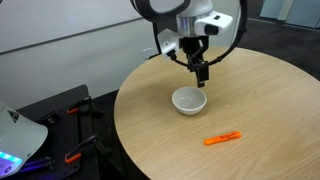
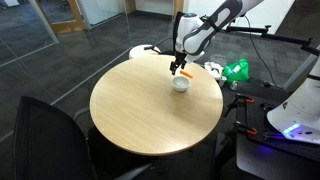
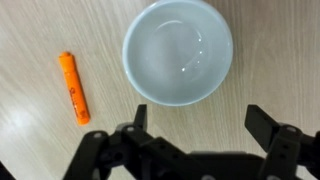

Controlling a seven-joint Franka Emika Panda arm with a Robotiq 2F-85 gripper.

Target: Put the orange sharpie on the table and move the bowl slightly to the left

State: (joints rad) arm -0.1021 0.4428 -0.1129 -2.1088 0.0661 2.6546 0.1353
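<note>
Wrist view, count: one white bowl (image 3: 178,50), one orange sharpie (image 3: 73,87), one gripper (image 3: 200,125).
Wrist view, places: the sharpie lies flat on the table (image 3: 285,50), well apart from the bowl, to its left in the picture; the gripper sits just below the bowl's rim.
Wrist view, pincer: jaws spread wide, gripping nothing.
Wrist view, cut off: the bowl's top rim and the gripper's body run past the picture edges.
Exterior view, count: one bowl (image 1: 189,100), one sharpie (image 1: 222,138), one gripper (image 1: 203,74).
Exterior view, places: the gripper hangs above the bowl's far rim; the sharpie lies on the table (image 1: 260,100), nearer the camera than the bowl and apart from it.
Exterior view, hard to make out: the jaw gap is too small to read.
Exterior view, count: one bowl (image 2: 180,84), one table (image 2: 140,110), one gripper (image 2: 180,68) over the bowl.
Exterior view, hard to make out: the sharpie (image 2: 186,72) is only an orange speck just beyond the bowl.
</note>
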